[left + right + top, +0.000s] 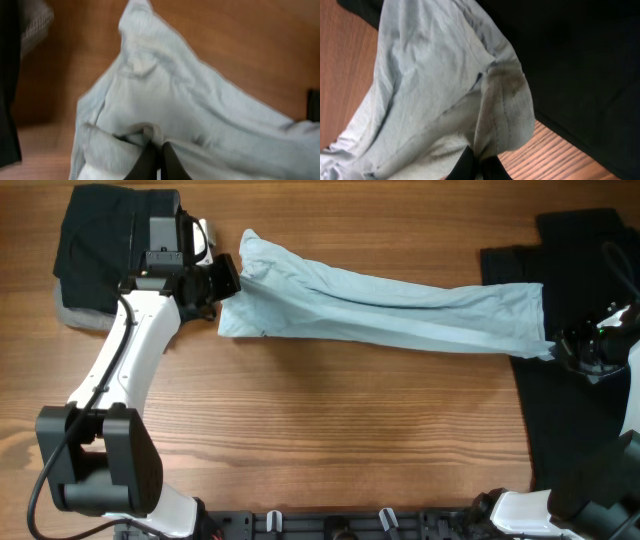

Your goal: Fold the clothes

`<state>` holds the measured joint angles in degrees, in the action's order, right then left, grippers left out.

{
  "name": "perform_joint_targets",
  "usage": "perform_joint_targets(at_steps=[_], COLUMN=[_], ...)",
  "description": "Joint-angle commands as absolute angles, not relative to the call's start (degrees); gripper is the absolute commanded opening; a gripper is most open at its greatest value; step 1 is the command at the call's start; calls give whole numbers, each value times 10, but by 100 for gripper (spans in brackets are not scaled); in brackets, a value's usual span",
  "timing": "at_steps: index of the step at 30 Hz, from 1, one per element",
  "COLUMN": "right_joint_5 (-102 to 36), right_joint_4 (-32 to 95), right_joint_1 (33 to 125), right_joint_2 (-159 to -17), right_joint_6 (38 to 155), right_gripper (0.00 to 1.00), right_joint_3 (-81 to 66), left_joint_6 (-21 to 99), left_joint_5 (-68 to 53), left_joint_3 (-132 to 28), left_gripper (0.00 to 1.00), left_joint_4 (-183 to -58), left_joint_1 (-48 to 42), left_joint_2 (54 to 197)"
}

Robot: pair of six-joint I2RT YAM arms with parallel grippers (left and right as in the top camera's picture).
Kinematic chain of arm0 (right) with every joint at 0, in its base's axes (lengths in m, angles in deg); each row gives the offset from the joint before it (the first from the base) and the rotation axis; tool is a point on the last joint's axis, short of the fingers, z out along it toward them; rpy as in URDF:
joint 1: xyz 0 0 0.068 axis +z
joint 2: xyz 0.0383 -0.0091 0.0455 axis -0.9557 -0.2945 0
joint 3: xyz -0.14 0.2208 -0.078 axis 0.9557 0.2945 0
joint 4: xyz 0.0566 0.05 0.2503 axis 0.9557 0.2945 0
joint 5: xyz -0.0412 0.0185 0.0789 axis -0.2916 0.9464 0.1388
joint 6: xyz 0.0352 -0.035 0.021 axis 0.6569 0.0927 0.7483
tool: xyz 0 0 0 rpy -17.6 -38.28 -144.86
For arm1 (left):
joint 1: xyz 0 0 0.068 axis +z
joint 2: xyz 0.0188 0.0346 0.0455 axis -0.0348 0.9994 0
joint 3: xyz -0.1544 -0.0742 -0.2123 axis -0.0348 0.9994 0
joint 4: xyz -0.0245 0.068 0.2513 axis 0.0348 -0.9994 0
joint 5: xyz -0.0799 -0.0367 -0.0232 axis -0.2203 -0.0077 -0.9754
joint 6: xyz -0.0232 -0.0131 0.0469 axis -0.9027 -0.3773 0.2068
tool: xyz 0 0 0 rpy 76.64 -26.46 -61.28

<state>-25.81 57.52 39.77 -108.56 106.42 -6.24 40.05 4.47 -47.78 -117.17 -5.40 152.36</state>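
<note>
Stretching taut between both jaws, pale blue-green shirt [400,308], creased and gathered into a long band over the desk [330,430], left jaws clamped shut on one bunched end, right jaws clamped shut on a hemmed corner, black shirt [570,410] under right jaws

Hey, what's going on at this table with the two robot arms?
The two arms hold a pale blue T-shirt stretched between them across the wooden table. The left gripper is shut on one end, beside a folded black piece lying on a grey piece. The right gripper is shut on the other end, over a large black T-shirt spread at the right. The pale shirt is bunched into a long band, not yet folded.
</note>
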Motion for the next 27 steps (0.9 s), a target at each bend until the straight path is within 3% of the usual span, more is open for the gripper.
perform_joint_targets(at_steps=[1,12,24,26,27], right_joint_5=[-279,-293,-243,-243,-244], right_joint_4=[565,567,459,448,441], right_joint_1=[396,396,412,422,425], right_joint_2=[-1077,-1106,-1182,-1182,-1182], right_joint_6=[1083,1104,1100,1100,1098], right_gripper=[6,8,6,31,62], right_joint_3=[-65,-65,-65,-65,-65], left_joint_6=[396,396,396,389,383], left_joint_5=[59,60,94,94,94], left_joint_3=[-488,-488,-488,-488,-488], left_gripper=[4,4,6,11,53], left_joint_4=[-1129,-1085,-1070,-1051,-1042], left_joint_1=[-57,-79,-79,-79,-79], left_joint_2=[1541,1583,1604,1615,1621])
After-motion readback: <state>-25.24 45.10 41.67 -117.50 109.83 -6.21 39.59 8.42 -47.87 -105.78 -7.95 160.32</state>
